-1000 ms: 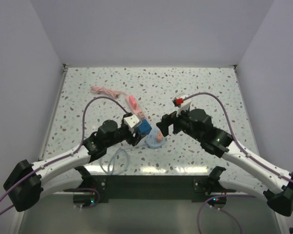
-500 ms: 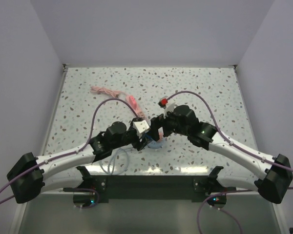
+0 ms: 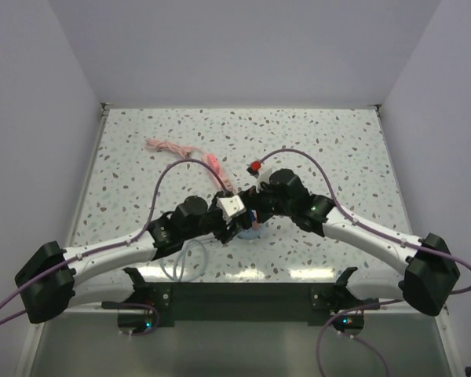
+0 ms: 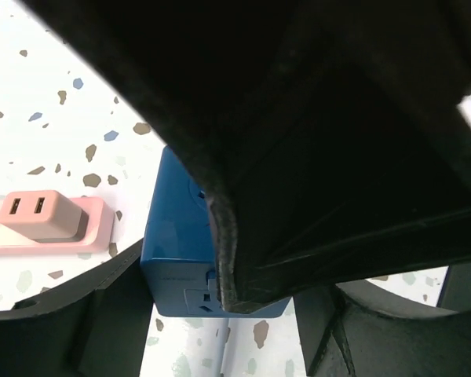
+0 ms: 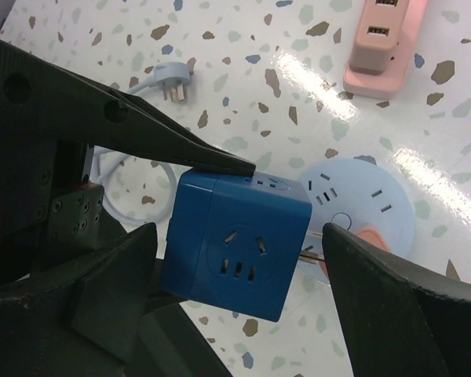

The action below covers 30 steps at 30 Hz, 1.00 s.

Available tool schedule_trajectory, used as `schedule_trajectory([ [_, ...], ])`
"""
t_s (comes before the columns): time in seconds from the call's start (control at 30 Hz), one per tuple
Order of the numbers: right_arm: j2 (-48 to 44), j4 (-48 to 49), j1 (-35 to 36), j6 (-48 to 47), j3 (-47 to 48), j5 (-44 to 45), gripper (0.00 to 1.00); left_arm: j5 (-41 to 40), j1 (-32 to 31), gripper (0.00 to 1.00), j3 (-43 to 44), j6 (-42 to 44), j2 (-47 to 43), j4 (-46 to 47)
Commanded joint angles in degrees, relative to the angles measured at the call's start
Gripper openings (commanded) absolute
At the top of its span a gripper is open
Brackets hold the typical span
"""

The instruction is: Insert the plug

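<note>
The plug is not in yet. The left gripper (image 4: 220,292) is closed on the blue cube plug (image 5: 235,251) and holds it in the air, just above the round light blue socket (image 5: 377,200). That socket lies on the worktop (image 3: 337,141), about halfway between its side edges and closer to its near edge. The right gripper (image 5: 243,236) is open, with one finger on each side of the cube, not squeezing it. I think the cube's metal pins must line up with the holes and be pushed in. I see no box or bowl here. The holes in the round socket that show have nothing in them. A pink power strip (image 5: 377,39) and a white plug (image 5: 173,78) lie on the worktop too.
</note>
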Motion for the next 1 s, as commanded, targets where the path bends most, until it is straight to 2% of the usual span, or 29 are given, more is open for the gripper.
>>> schedule_trajectory([
  [0.0,0.9,1.5,1.6,-0.8,0.4,-4.7,0.88,-1.2,-0.4,0.00,4.1,1.2,1.0,2.6],
  [0.03,1.1,1.4,1.6,-0.8,0.4,-4.6,0.85,-1.4,-0.4,0.00,4.3,1.4,1.0,2.5],
  [0.07,1.4,1.2,1.6,-0.8,0.4,-4.4,0.74,-1.4,-0.4,0.00,4.2,1.5,1.1,2.5],
  [0.1,1.7,1.0,1.6,-0.8,0.4,-4.4,0.68,-1.5,-0.4,0.00,4.3,1.4,1.2,2.8],
  [0.13,1.9,0.9,1.6,-0.8,0.4,-4.4,0.55,-1.7,-0.4,0.00,4.1,1.5,1.1,2.9],
  [0.2,2.6,0.4,1.6,-0.5,0.7,-4.2,0.44,-3.0,-0.5,0.00,4.1,1.5,0.9,3.5],
  [0.23,2.9,0.2,1.6,-0.5,0.7,-4.2,0.31,-3.6,-0.5,0.00,3.8,1.5,0.9,3.7],
  [0.27,3.3,0.2,1.6,-0.3,0.8,-4.2,0.25,-4.8,-0.5,0.00,3.6,1.4,0.2,4.1],
  [0.3,4.0,0.2,1.6,-0.1,0.9,-4.1,0.19,-5.1,-0.5,0.01,3.3,1.4,-0.1,5.1],
  [0.33,4.3,0.3,1.6,0.0,1.1,-3.9,0.08,-5.2,-0.5,0.03,2.4,1.5,-0.5,5.7],
  [0.37,4.6,0.4,1.5,0.1,1.3,-3.9,0.03,-5.3,-0.5,0.12,2.0,1.5,-1.2,6.3],
  [0.4,5.0,0.5,1.5,0.2,1.5,-3.7,0.00,-5.3,-0.5,0.17,1.6,1.5,-2.3,7.6],
  [0.53,4.4,0.8,0.5,0.7,2.4,-2.7,0.00,-8.3,-0.5,0.37,-1.3,1.5,-5.8,10.0],
  [0.57,4.1,1.2,0.0,0.9,2.4,-3.1,0.00,-8.6,-0.5,0.49,-1.8,1.7,-6.5,10.5],
  [0.67,2.4,3.0,-3.4,2.1,2.1,-6.4,0.00,-9.2,-0.5,0.69,-4.1,2.2,-10.1,12.8],
  [0.77,1.4,5.1,-7.0,3.7,1.6,-11.5,0.00,-7.4,-0.4,0.81,-6.3,3.0,-14.1,15.3],
  [0.97,0.4,13.8,-11.6,10.4,-1.2,-19.6,0.00,-0.3,-0.3,0.86,-8.2,4.9,-19.3,17.9],
])
